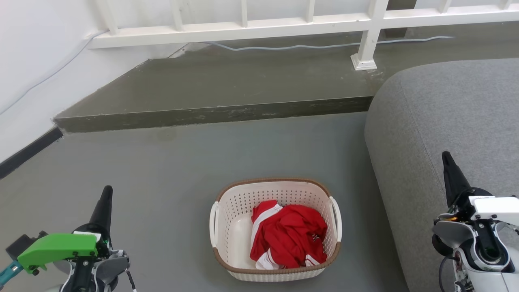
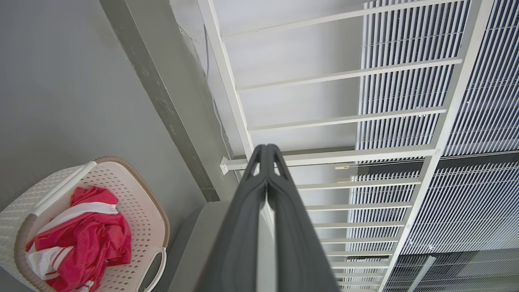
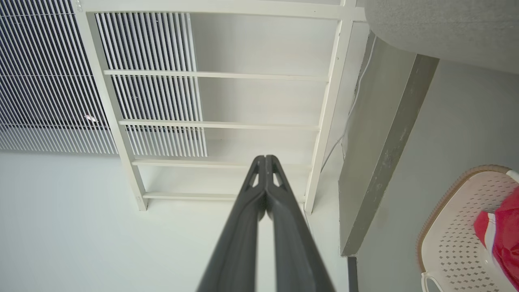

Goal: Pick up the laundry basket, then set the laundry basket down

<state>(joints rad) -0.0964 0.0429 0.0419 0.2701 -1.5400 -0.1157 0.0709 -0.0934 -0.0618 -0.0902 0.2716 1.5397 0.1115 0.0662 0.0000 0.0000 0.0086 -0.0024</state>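
The laundry basket (image 1: 239, 215) stands on the grey floor low in the head view, cream-white and perforated, with a brown rim and white loop handles on both sides. Red and white clothing (image 1: 290, 235) lies inside it. My left gripper (image 1: 107, 192) sits far to the basket's left, fingers pressed together and holding nothing. My right gripper (image 1: 447, 156) is to the basket's right, in front of the sofa, also shut and empty. The left wrist view has the basket (image 2: 142, 211) at lower left beyond the shut gripper (image 2: 267, 148). In the right wrist view the basket (image 3: 454, 231) lies at lower right of the shut gripper (image 3: 265, 158).
A grey sofa (image 1: 446, 117) rises close to the basket's right side. A raised dark step (image 1: 219, 109) crosses the floor behind the basket, with a white railing (image 1: 365, 36) and a cable on it. A white wall (image 1: 24, 73) is on the left.
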